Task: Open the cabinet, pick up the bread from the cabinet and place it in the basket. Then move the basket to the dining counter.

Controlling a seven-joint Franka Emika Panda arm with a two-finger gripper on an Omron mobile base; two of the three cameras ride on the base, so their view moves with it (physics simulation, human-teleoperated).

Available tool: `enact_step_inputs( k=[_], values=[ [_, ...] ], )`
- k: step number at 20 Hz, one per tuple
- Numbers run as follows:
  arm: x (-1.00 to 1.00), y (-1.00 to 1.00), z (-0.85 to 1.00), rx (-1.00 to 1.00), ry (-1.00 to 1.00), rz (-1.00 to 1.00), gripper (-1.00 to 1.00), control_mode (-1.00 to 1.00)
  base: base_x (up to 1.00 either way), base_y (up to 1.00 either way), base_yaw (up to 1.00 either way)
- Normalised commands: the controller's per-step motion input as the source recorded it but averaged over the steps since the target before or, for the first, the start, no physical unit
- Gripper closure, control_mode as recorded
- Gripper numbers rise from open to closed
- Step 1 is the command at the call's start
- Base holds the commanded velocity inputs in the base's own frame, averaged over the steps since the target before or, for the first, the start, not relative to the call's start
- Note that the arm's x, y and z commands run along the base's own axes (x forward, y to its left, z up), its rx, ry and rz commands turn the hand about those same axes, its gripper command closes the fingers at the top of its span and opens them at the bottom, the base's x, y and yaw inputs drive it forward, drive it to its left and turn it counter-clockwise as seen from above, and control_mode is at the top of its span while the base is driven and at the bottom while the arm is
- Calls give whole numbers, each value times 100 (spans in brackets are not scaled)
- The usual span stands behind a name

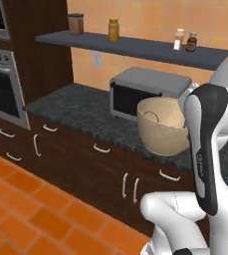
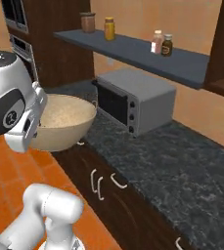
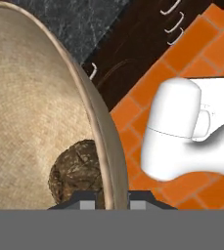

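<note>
Bread: the small dark brown lumpy bread (image 3: 77, 171) lies inside the tan bowl-shaped round basket (image 2: 59, 122), on its floor just beside the near wall.
Basket: held up off the black speckled stone tabletop (image 2: 182, 166), out past its front edge and above the orange tiled floor (image 1: 31, 214).
Gripper: the gripper (image 3: 106, 201) is clamped on the basket's rim, 1 finger inside the wall and 1 outside.
Around the basket: a grey toaster oven (image 2: 135, 100) stands on the tabletop behind it.
Done: by my reading, the bread is in the basket and the basket is lifted.
Left: carrying the basket to the dining counter and setting it down.
</note>
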Motion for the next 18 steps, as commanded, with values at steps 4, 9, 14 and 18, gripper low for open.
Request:
enact_step_inputs(
  k=[4, 9, 14, 18],
  values=[
    [0, 0, 0, 0, 0, 0, 100, 100, -1, 29, 100],
    [0, 0, 0, 0, 0, 0, 100, 100, 0, 19, 100],
    [0, 0, 0, 0, 0, 0, 100, 100, 0, 12, 100],
    [0, 0, 0, 0, 0, 0, 100, 100, 29, 41, 82]
  ],
)
